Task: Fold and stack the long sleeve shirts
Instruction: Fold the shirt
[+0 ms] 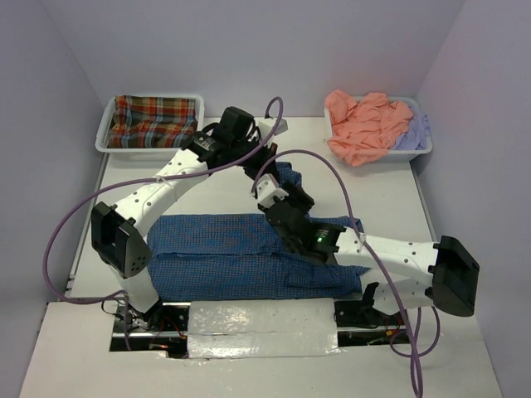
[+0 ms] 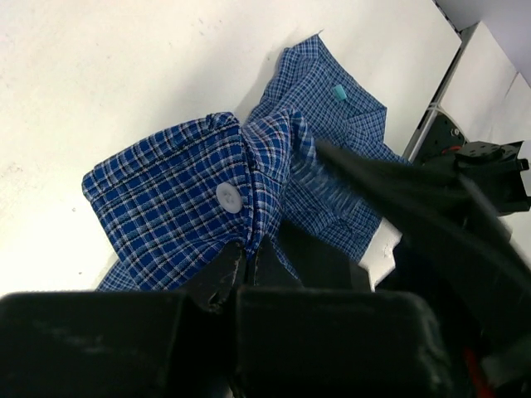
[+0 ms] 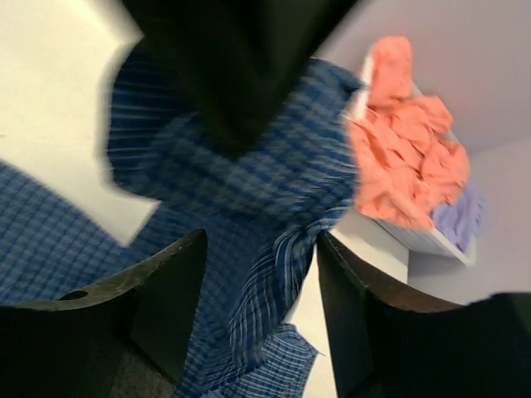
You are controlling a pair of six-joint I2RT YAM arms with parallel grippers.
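Note:
The blue checked shirt [image 1: 232,249] lies spread across the table's middle. One sleeve [image 1: 288,176] of it is lifted toward the back. My left gripper [image 1: 260,168] is shut on that sleeve's buttoned cuff [image 2: 191,191], and in the left wrist view the fingertips [image 2: 246,253] pinch the cloth. My right gripper [image 1: 269,192] is just beneath it. It is open [image 3: 259,265], with the hanging sleeve [image 3: 274,249] between its two dark fingers [image 3: 170,282]. A red-green plaid shirt [image 1: 158,120] fills the back left tray. Salmon orange [image 1: 365,124] and pale lavender [image 1: 413,131] shirts are heaped in the back right tray.
The white trays [image 1: 104,137] [image 1: 425,151] stand at the table's two back corners. Purple cables [image 1: 58,240] loop off both arms. A shiny taped strip [image 1: 257,327] runs along the near edge between the arm bases. Lavender walls close in both sides.

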